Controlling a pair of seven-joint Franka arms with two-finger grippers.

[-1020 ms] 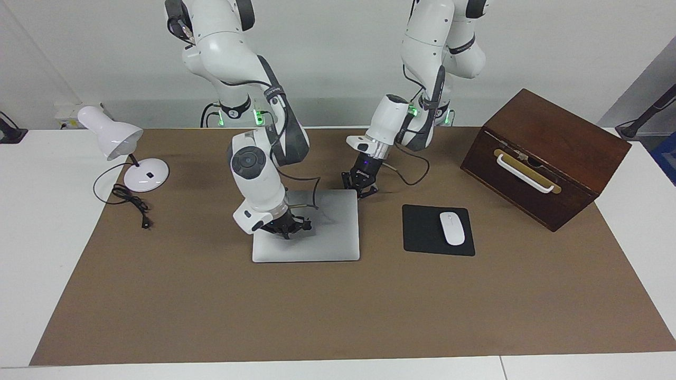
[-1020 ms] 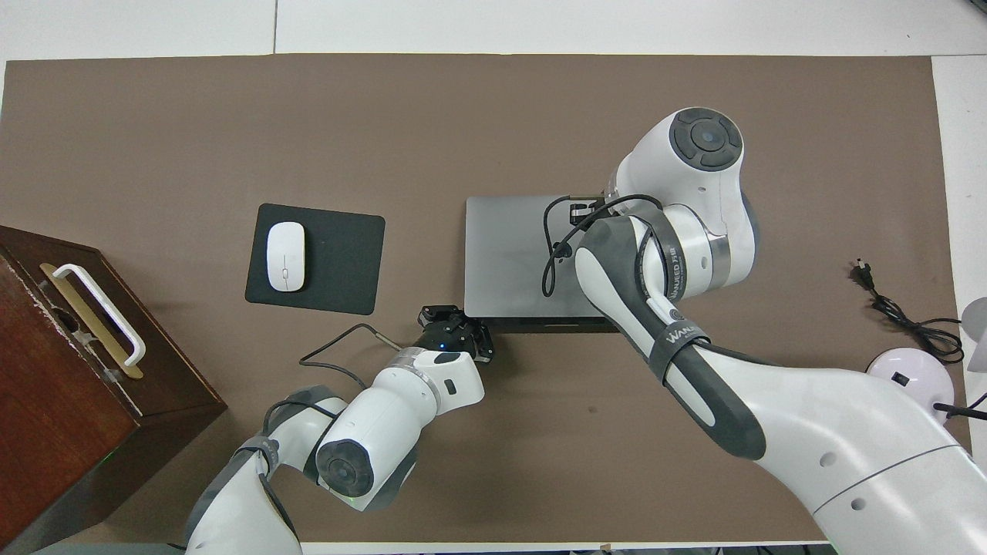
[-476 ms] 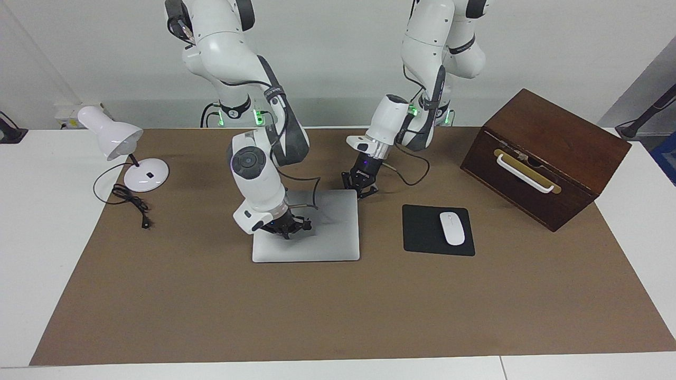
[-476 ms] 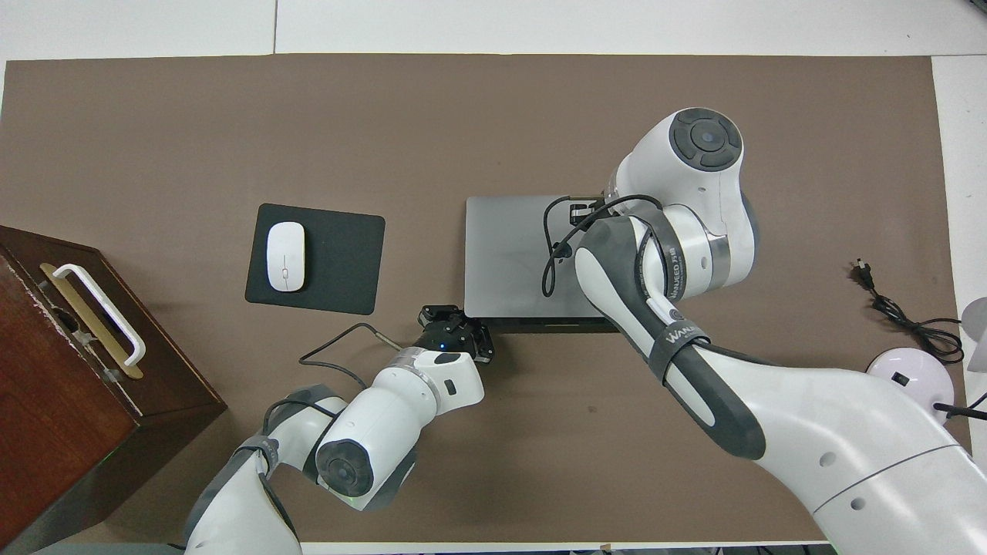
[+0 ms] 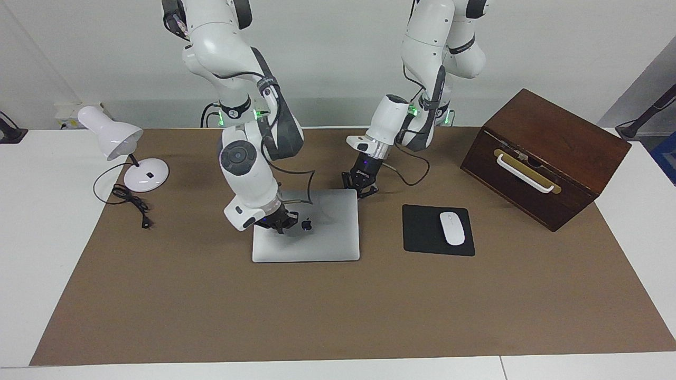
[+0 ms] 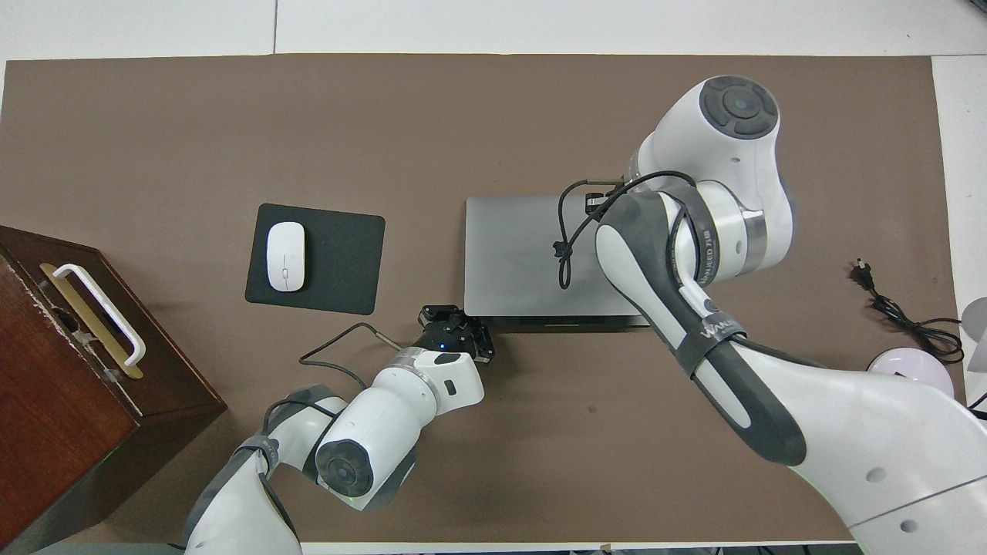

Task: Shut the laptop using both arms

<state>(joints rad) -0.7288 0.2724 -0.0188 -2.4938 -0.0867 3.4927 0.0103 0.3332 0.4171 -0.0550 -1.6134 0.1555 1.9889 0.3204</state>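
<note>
Laptop [image 5: 317, 232] lies flat on the brown mat [image 5: 338, 306], lid down, dark logo showing just beside the right gripper; it sits between the desk lamp [image 5: 124, 145] and the black mouse pad [image 5: 422, 232], which carries a white mouse [image 5: 452, 228].

Right gripper [image 5: 279, 221] is over the lid, at the lamp-side part of it, fingertips clenched with nothing between them; whether it touches the lid is not clear; in the overhead view its own arm covers it.

Left gripper [image 5: 361, 186] is at the laptop's robot-side corner nearest the mouse pad, low by the hinge edge [image 6: 455, 327]; fingertips pinched together, holding nothing.

Wooden box [image 5: 544, 155] with a white handle stands past the mouse pad, at the left arm's end of the table.
</note>
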